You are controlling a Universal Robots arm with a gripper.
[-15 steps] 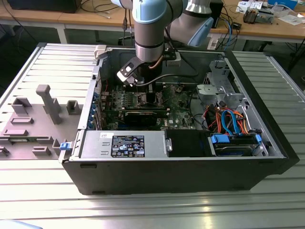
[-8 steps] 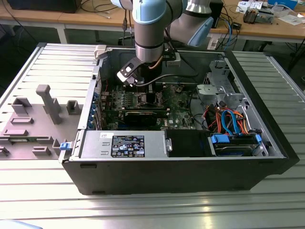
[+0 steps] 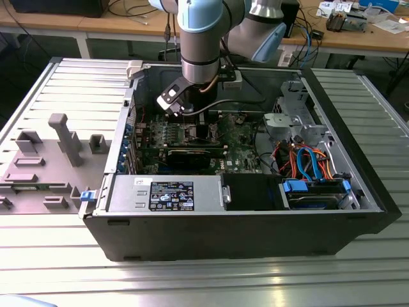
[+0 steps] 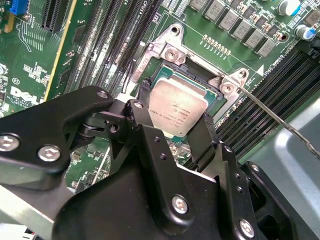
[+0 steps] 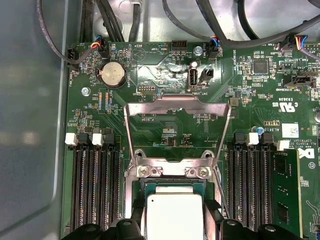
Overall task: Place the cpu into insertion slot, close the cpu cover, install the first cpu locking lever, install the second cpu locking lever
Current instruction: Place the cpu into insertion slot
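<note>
Overhead: cpu cover (image 5: 175, 101) swung back, insertion slot (image 4: 185, 70) uncovered; gripper (image 4: 175, 104) sits right over it. Sides: memory slots (image 5: 95, 185) crowd both flanks; thin lever wire (image 4: 280, 120) alongside.

We record white silkscreen lettering and a maker's mark across the green circuit board (image 5: 175, 125), and a white printed sticker (image 5: 290, 131) near its edge. Faint lines of print stand on the cpu (image 4: 177, 112) top, and a black printed label (image 3: 171, 195) on the grey housing (image 3: 124, 199). None is transcribed.
</note>
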